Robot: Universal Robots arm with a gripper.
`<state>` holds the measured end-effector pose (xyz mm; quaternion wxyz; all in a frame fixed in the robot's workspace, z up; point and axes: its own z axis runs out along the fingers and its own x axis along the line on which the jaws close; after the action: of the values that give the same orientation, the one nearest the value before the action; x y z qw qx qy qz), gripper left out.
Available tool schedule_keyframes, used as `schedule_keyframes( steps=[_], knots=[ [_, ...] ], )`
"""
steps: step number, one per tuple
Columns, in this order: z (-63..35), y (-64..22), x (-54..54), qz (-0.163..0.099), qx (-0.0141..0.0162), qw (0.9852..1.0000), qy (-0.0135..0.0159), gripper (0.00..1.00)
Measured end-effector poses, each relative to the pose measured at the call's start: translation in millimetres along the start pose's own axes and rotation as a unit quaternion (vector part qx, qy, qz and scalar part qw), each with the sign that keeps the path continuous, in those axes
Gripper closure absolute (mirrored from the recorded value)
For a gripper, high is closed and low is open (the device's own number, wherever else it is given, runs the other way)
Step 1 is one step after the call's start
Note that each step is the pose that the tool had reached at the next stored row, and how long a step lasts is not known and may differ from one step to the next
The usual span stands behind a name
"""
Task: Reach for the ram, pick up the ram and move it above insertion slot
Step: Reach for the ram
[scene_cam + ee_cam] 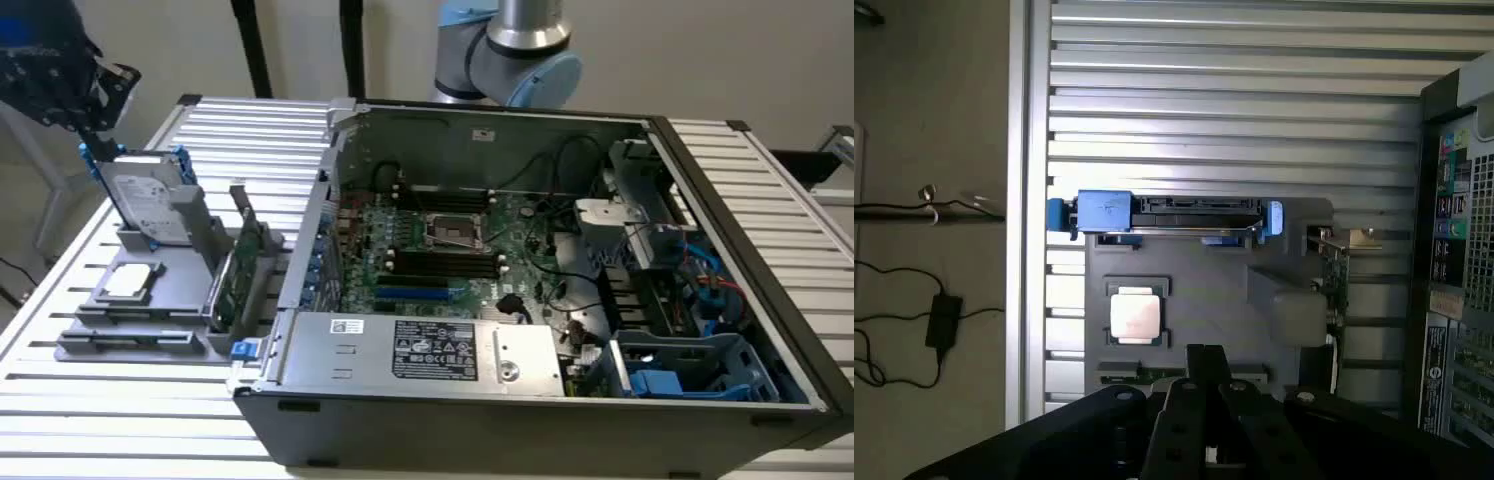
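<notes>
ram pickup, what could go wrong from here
1. The ram shows as a thin strip in the grey holder; an off-centre grab by the gripper could tilt or drop it.
2. The hard drive and expansion card stand tall on the same holder; a descent could clip them.
3. The case wall stands between holder and motherboard slots; a low carry might hit it.

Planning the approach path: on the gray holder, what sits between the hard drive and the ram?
The wrist view shows a silver processor chip lying flat between hard drive and ram.
</notes>
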<state>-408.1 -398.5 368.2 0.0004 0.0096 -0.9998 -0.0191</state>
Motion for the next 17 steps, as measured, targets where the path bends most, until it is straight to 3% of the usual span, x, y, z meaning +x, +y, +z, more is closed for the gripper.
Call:
schedule_keyframes(
  steps=[13,17],
  knots=[
    [0.0,0.0,0.0,0.000,0.0000,1.0000,0.0000,0.89],
    [-0.2,-3.6,-4.5,0.000,0.0000,1.0000,0.0005,0.89]
  ],
)
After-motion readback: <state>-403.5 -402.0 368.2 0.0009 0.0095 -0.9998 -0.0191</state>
